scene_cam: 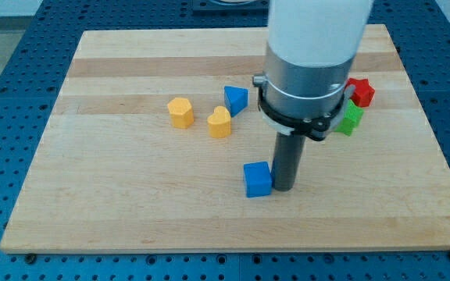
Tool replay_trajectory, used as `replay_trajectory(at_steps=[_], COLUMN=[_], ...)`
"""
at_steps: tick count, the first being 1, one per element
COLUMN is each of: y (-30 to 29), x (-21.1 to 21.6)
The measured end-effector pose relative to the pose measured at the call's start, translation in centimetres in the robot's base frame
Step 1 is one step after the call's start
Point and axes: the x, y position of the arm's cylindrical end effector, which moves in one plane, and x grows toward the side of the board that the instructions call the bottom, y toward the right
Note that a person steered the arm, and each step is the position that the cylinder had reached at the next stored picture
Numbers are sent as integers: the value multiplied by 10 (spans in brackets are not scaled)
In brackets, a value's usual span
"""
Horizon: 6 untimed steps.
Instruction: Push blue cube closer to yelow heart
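A yellow hexagonal block [180, 112] and the yellow heart [219, 122] are being seen left of centre on the bench [92, 195]. The blue cube [258, 179], glossy and square-faced, is being touched on its right by my tip [283, 188], a plain rod tool without jaws.

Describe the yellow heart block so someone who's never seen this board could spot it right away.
On the wooden board, look left of the big white and grey arm, near the middle. Two yellow blocks sit side by side there. The yellow heart is the right one, beside the blue triangular block; its notched top sets it apart from the yellow hexagon-like block.
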Motion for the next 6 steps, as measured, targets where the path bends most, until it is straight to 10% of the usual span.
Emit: replay_trajectory(at_steps=[6], y=[-44], x=[20])
